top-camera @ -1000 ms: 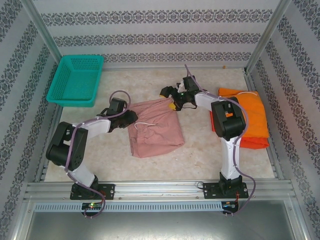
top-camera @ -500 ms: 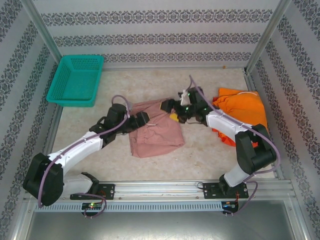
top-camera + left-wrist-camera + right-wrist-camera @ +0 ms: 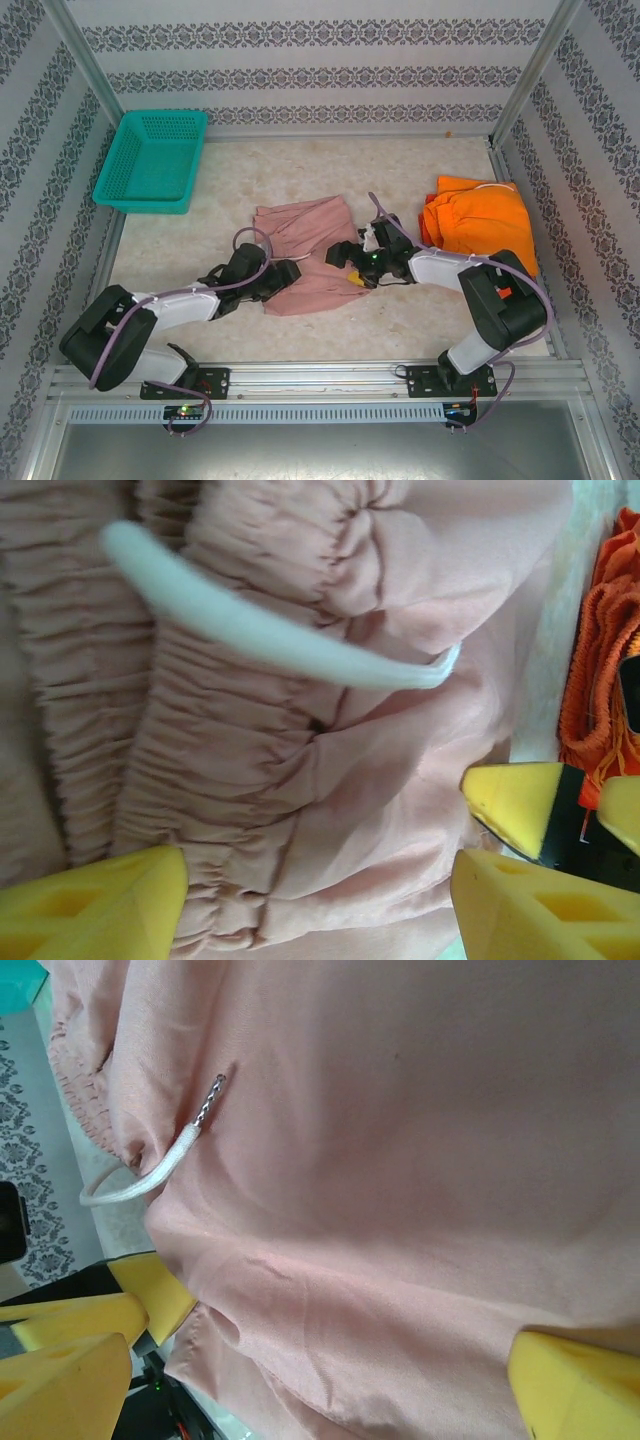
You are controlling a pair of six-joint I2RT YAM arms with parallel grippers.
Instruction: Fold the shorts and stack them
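One teal basket [image 3: 150, 160] stands at the far left. One left gripper [image 3: 290, 272], jaws partly open and holding nothing, rests on the one pink shorts [image 3: 300, 225] in the middle; one right gripper [image 3: 345, 267], open wide, is at their right edge. One pile of orange shorts [image 3: 480, 225] lies at the right. Both grippers are nearer to the bases than a second ago

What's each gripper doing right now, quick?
Left gripper: open, over the pink shorts.
Right gripper: open wide, over the same shorts.
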